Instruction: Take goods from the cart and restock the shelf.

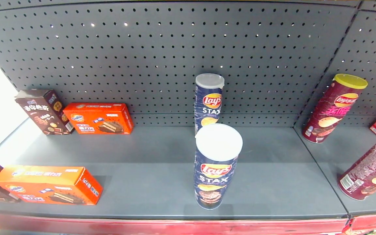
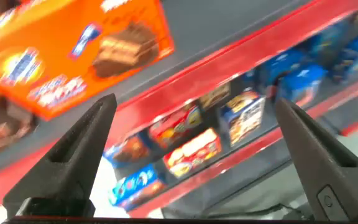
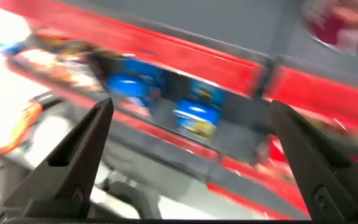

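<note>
Evidently the robot is facing the long grey metal shelf with the perforated back panel (image 1: 273, 182), which is carrying stock in loose groups with bare deck lying between them. By my reckoning the step in hand is fetching the next item from the cart, since both arms are hanging empty below the shelf's red front rail (image 2: 229, 56). To do it well, the robot is going to need a square grip low on the item's body. It should also be aiming for open deck rather than the crowded centre, where a nudge could topple a tall tube. Two maroon cylindrical crisp tubes (image 1: 333, 111) are standing upright in the right-hand bay. Two dark blue cylindrical crisp tubes with white lids (image 1: 214, 176) are standing upright one behind the other in the middle. Two flat orange cardboard biscuit boxes (image 1: 49, 185) are lying at the left, each with a dark brown cardboard box (image 1: 42, 111) just beside it. The left gripper (image 2: 194, 102) is holding its black fingers spread wide with nothing between them, near the front orange box. The right gripper (image 3: 191, 106) is likewise gaping wide and gripping nothing.
</note>
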### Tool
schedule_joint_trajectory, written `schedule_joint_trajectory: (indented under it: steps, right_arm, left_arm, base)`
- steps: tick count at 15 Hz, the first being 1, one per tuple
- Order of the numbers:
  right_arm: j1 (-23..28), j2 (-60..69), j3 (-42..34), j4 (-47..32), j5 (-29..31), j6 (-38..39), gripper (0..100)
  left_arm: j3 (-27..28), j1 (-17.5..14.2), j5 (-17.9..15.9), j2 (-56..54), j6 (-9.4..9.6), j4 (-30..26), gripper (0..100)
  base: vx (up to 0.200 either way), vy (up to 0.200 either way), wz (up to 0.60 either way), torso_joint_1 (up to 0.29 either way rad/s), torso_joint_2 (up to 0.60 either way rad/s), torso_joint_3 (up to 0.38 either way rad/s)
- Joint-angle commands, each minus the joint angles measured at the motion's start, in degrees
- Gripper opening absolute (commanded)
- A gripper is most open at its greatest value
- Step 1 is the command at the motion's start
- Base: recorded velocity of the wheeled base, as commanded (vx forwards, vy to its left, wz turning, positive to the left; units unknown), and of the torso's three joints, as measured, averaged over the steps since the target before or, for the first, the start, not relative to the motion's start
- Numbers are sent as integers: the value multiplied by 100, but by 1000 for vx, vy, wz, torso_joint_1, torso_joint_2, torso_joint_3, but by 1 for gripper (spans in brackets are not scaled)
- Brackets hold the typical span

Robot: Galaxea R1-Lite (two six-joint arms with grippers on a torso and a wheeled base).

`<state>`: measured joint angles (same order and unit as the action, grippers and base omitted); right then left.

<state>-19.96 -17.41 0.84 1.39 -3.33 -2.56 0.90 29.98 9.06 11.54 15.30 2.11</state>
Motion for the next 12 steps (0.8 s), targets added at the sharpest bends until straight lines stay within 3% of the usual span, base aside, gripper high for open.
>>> schedule_joint_trajectory:
  steps: [1,2,5,6,7,9,12]
  right_arm:
    - [1486,-210,65,-157,-45,45,100]
    - [1644,-149,65,-157,-54,54,100]
    - [1837,1301,65,-148,-45,212,100]
    - [1837,1301,65,-148,-45,212,100]
    - [1996,1723,-49,160,271,388,100]
    - [1996,1723,-75,248,-19,599,100]
    - [2004,1723,-75,248,-405,555,100]
  left_arm:
    - [-37,-748,8,252,-106,9,100]
    - [-37,-853,8,243,-106,9,100]
    - [-37,-1732,61,76,-45,9,100]
    - [-37,-1732,61,76,-45,9,100]
    - [-29,-2593,26,-196,-45,9,100]
    - [-29,-2672,-71,-372,-36,9,100]
    - [-55,-2576,-818,-636,-115,26,100]
  base:
    - [0,0,0,0,0,0]
    - [0,0,0,0,0,0]
    - [0,0,0,0,0,0]
    - [0,0,0,0,0,0]
    - [0,0,0,0,0,0]
    - [0,0,0,0,0,0]
    - [0,0,0,0,0,0]
